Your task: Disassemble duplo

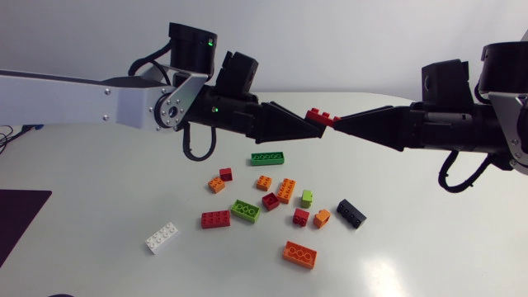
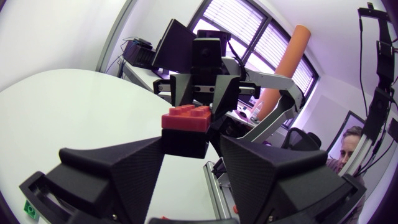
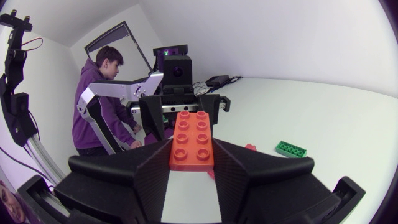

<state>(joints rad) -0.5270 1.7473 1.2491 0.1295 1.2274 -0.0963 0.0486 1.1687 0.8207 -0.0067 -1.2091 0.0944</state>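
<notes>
A red brick [image 1: 322, 116] is held up over the table's middle, between my two arms. My right gripper [image 1: 337, 124] comes in from the right and is shut on it. The right wrist view shows the red brick [image 3: 191, 140] lying studs up between the right gripper's [image 3: 191, 148] fingers. A black brick [image 2: 183, 142] is stuck under the red brick [image 2: 185, 118]. My left gripper [image 2: 191, 145] reaches in from the left, its fingers pressed on the black brick's two sides. My left gripper [image 1: 316, 129] meets the right one tip to tip. The black brick is hidden in the head view.
Loose bricks lie on the table below the grippers: a green one [image 1: 267, 158], a white one [image 1: 162, 238], an orange one [image 1: 299, 254], a black one [image 1: 351, 214], a red one [image 1: 216, 219] and several small ones. A dark mat [image 1: 16, 219] sits at the left edge.
</notes>
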